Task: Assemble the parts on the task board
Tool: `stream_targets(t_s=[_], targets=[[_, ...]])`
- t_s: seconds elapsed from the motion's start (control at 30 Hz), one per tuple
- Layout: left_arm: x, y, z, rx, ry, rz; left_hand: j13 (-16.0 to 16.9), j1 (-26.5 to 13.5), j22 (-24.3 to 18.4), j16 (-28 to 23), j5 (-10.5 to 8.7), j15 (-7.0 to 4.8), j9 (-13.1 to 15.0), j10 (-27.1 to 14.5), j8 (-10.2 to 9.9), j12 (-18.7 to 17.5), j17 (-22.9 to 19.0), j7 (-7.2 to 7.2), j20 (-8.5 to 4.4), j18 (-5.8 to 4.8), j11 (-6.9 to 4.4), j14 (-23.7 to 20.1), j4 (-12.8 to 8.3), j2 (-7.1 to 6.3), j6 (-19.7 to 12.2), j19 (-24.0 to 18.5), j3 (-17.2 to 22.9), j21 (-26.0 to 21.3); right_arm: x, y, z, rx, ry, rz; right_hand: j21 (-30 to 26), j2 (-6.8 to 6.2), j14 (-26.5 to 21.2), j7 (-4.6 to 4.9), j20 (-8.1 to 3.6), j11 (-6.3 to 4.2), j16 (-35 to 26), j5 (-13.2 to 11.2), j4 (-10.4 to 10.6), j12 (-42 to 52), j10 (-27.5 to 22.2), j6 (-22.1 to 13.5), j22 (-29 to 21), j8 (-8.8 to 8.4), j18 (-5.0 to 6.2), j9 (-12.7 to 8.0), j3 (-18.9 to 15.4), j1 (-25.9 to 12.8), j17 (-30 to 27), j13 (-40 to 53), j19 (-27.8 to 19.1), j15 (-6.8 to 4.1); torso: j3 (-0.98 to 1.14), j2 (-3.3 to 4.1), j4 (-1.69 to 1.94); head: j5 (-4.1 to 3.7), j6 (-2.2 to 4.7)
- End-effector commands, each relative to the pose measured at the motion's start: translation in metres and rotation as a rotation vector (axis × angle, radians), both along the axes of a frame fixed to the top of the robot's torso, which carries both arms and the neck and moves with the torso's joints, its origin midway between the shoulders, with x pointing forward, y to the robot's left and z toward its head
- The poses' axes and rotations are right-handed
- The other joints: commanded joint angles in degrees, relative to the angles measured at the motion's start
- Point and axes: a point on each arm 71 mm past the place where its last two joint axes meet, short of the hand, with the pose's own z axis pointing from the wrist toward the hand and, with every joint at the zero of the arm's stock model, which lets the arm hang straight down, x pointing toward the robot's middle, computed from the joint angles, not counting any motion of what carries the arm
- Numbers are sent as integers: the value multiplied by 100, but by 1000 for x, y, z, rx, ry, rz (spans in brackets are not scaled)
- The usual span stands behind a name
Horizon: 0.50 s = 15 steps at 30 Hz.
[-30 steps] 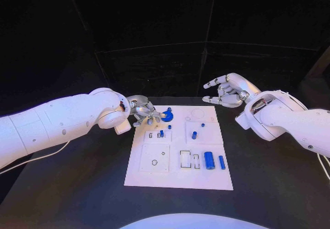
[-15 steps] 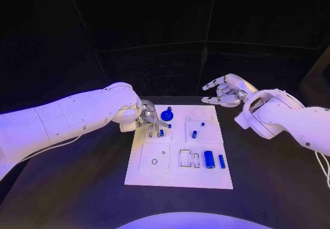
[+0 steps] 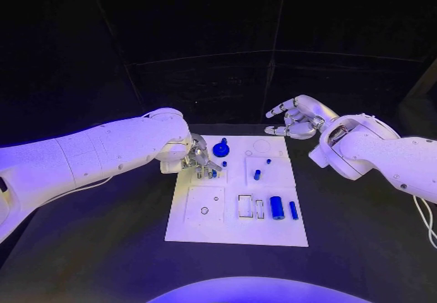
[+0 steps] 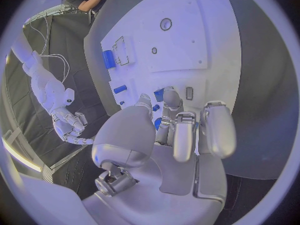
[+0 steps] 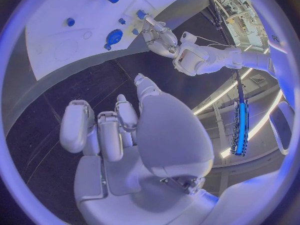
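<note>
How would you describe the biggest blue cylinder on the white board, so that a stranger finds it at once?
Start at the task board in the table's middle, then go to its near right part. There the blue cylinder lies flat, between a white slot and a thinner blue pin; it is the thickest blue piece.

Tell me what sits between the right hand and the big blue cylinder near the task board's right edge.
A raised white plate with two small blue pegs: the right hand hovers off the white task board's far edge; the plate separates it from the big blue cylinder.
</note>
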Motion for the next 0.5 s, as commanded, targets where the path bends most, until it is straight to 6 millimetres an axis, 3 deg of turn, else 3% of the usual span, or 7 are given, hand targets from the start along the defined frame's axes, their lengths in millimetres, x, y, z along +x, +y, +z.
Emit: stream_targets(t_s=[0.03,0.5], targets=[[0,-1,0,32,12,-13,22,53,14,26,-8,-33,21,28,62,50,1133,-4,-41,-115,-1,514,-23,31,-55,78,-23,22,0,2,1,-3,4,9,-33,57,421,7,-11,-11,-22,38,15,28,13,43,-4,33,-18,-4,-35,-16,715,6,-33,-2,-4,-3,-1,-5,-7],[4,-7,0,30,0,-6,54,144,10,9,-6,-34,62,11,141,101,1104,-5,-42,-113,-3,507,-57,70,-112,66,21,25,2,4,0,-6,9,14,-33,59,421,6,-12,-11,-22,40,17,29,13,46,-4,36,-19,-4,-38,-20,716,7,-33,-2,-3,3,1,-14,-35]])
